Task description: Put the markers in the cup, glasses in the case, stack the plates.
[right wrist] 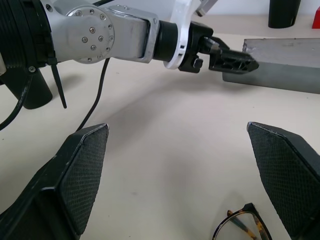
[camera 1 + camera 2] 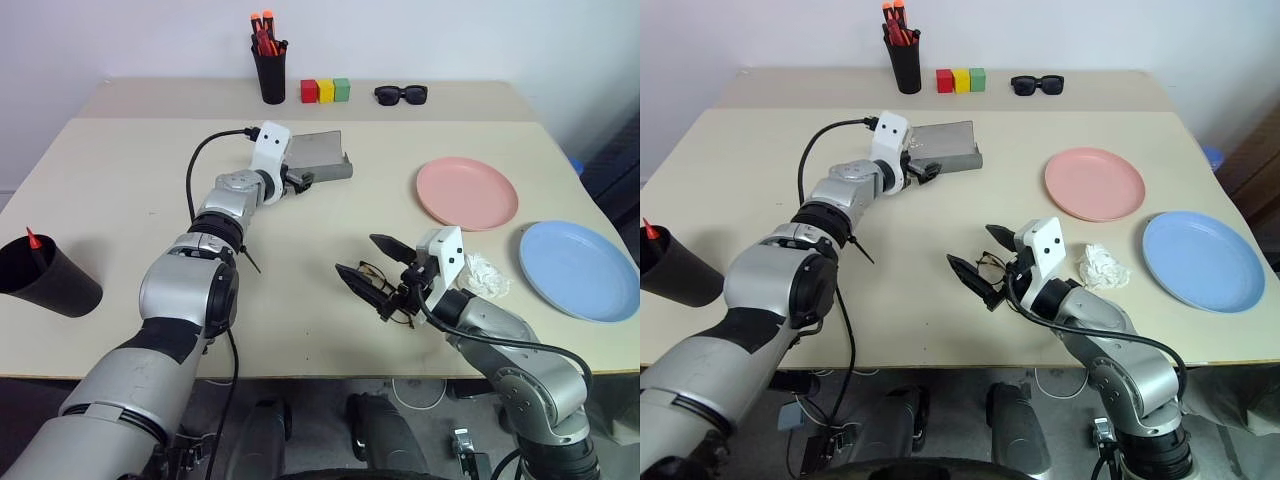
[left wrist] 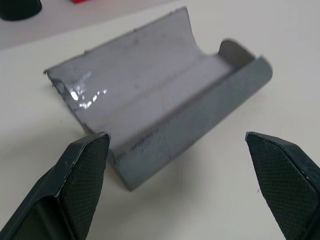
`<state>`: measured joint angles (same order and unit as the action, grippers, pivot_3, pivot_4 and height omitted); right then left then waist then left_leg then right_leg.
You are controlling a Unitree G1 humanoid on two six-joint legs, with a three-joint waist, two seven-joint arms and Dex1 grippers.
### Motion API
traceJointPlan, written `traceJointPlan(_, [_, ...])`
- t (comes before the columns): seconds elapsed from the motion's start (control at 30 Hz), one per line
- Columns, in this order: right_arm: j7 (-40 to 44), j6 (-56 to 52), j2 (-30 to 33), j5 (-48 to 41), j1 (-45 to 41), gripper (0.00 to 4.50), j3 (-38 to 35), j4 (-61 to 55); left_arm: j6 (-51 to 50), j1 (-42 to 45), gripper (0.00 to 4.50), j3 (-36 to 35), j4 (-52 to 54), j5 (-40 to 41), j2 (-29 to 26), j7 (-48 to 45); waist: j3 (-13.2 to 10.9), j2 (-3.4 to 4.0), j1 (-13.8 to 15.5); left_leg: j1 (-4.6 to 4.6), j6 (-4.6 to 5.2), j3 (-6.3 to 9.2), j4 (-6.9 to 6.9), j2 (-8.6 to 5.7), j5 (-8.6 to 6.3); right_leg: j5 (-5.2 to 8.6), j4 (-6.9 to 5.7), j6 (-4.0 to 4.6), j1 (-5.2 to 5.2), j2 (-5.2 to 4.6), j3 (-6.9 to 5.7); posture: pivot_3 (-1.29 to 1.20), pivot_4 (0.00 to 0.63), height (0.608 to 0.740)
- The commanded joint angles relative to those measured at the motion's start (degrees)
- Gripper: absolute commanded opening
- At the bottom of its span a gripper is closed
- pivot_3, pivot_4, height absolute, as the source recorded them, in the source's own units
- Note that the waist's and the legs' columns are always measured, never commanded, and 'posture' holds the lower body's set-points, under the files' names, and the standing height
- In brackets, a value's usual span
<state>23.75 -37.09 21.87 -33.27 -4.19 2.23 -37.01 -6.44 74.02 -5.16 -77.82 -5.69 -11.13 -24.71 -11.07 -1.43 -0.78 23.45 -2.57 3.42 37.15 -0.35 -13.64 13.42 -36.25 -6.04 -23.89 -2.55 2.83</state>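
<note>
The grey case [image 2: 322, 152] lies open at the table's middle back, its lid tipped back and its trough [image 3: 165, 100] empty. My left gripper [image 2: 298, 184] is open right at the case's near end, holding nothing. The thin-framed glasses [image 2: 388, 292] lie near the front edge, just under and behind my open right gripper [image 2: 358, 255]; one lens rim [image 1: 245, 227] shows between its fingers. The black cup [image 2: 48, 276] stands at the far left with a red marker [image 2: 33, 240] poking out. The pink plate [image 2: 467, 192] and the blue plate [image 2: 578, 270] lie side by side, apart.
A crumpled white paper [image 2: 487, 272] lies between my right arm and the blue plate. Along the back stand a black pen holder [image 2: 270, 72] with red-orange markers, three coloured blocks [image 2: 325, 91] and black sunglasses [image 2: 401, 95].
</note>
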Motion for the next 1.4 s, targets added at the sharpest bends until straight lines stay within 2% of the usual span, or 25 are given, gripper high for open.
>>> traceJointPlan(0.03, [-0.2, 1.2, -0.5, 0.0, -0.1, 4.5, -0.1, -1.3, -0.5, 1.7, 4.47, 1.5, 0.2, -1.8, -0.1, -0.3, 0.0, 0.0, 0.0, 0.0, 0.0, 0.0, 0.0, 0.0, 0.0, 0.0, 0.0, 0.0, 0.0, 0.0, 0.0, 0.0, 0.15, 0.74])
traceJointPlan(0.37, [-1.2, 1.3, -0.8, 0.3, 0.9, 4.5, -0.4, -2.1, -3.1, 0.4, 4.47, 2.0, 0.2, -2.2, 0.3, -7.5, 0.0, 0.01, 0.0, 0.0, 0.0, -0.01, 0.0, 0.0, 0.0, 0.0, 0.0, 0.0, 0.0, 0.0, 0.0, 0.0, 0.15, 0.74])
traceJointPlan(0.43, [-1.2, 1.3, -0.8, 0.3, 0.9, 4.5, -0.4, -2.0, -3.1, 0.2, 3.95, 1.6, 0.3, -1.8, 0.5, -7.8, 0.0, 0.01, 0.1, -0.01, 0.0, 0.0, 0.0, 0.0, 0.0, 0.0, -0.01, 0.0, 0.01, -0.01, 0.0, 0.0, 0.15, 0.74])
traceJointPlan(0.5, [-1.1, 1.4, -0.8, 0.3, 0.8, 4.5, -0.4, -1.9, -3.1, 0.2, 3.24, 1.3, 0.4, -1.5, 0.6, -8.1, 0.0, 0.01, 0.2, -0.03, 0.0, 0.0, 0.01, -0.01, 0.0, 0.0, -0.01, 0.0, 0.06, -0.01, 0.0, 0.0, 0.15, 0.74])
traceJointPlan(0.63, [-0.8, 1.4, -0.8, 0.3, 0.6, 4.5, -0.2, -1.5, -3.0, -0.1, 1.16, 0.6, 0.6, -0.8, 0.9, -8.6, 0.0, 0.01, 0.2, -0.04, 0.0, 0.01, 0.04, -0.02, 0.0, 0.0, 0.0, 0.0, 0.09, -0.02, -0.01, 0.0, 0.15, 0.74])
traceJointPlan(0.67, [-0.7, 1.4, -0.8, 0.3, 0.5, 4.5, -0.2, -1.4, -3.0, -0.1, 0.81, 0.5, 0.6, -0.6, 1.0, -8.7, 0.0, 0.01, 0.2, -0.04, 0.0, 0.02, 0.04, -0.02, 0.0, 0.0, 0.0, 0.0, 0.09, -0.02, -0.01, 0.0, 0.15, 0.74])
traceJointPlan(0.7, [-0.7, 1.3, -0.8, 0.3, 0.5, 4.5, -0.2, -1.4, -3.0, -0.2, 0.17, 0.3, 0.7, -0.3, 1.1, -8.7, 0.0, 0.01, 0.1, -0.04, 0.0, 0.02, 0.03, -0.02, 0.0, 0.0, -0.01, 0.0, 0.09, -0.02, -0.01, 0.0, 0.15, 0.74])
traceJointPlan(0.73, [-0.7, 1.3, -0.8, 0.3, 0.4, 4.5, -0.2, -1.3, -2.9, -0.3, 0.07, 0.1, 0.7, -0.1, 1.2, -8.8, 0.0, 0.01, 0.1, -0.04, 0.0, 0.02, 0.03, -0.02, 0.0, 0.0, -0.01, 0.0, 0.09, -0.02, -0.01, 0.0, 0.15, 0.74])
traceJointPlan(0.93, [-0.7, 1.2, -0.8, 0.2, 0.4, 4.5, -0.2, -1.3, -1.0, -0.7, 0.07, -2.1, 1.5, 2.4, 1.7, -10.1, 0.0, 0.01, 0.0, -0.06, 0.0, 0.02, 0.02, -0.01, 0.0, 0.0, -0.05, 0.0, 0.06, -0.01, -0.01, 0.0, 0.15, 0.74])
traceJointPlan(1.23, [-0.4, 0.7, -0.8, -0.4, 0.4, 4.5, -0.1, -1.3, -1.1, -1.7, 0.07, -4.7, 3.3, 6.8, 0.6, -17.8, 0.0, 0.01, 0.0, -0.06, 0.0, 0.02, 0.03, -0.02, 0.0, 0.0, -0.05, 0.0, 0.07, -0.02, 0.0, 0.0, 0.15, 0.74])
traceJointPlan(1.33, [0.1, 0.7, -0.8, -0.5, 0.1, 4.5, 0.2, -0.9, -2.2, -1.7, 0.83, -5.8, 3.6, 8.4, 0.2, -17.2, 0.0, 0.01, -0.1, -0.06, 0.0, 0.02, 0.02, -0.01, 0.0, 0.0, -0.05, 0.0, 0.06, -0.02, 0.0, 0.0, 0.15, 0.74])
traceJointPlan(1.4, [0.4, 0.8, -0.9, -0.4, -0.3, 4.5, 0.4, -0.5, -2.6, -1.6, 1.83, -6.2, 3.6, 8.8, 0.3, -16.4, 0.0, 0.01, 0.0, -0.06, 0.0, 0.02, 0.02, -0.01, 0.0, 0.0, -0.05, 0.0, 0.06, -0.01, 0.0, 0.0, 0.15, 0.74])
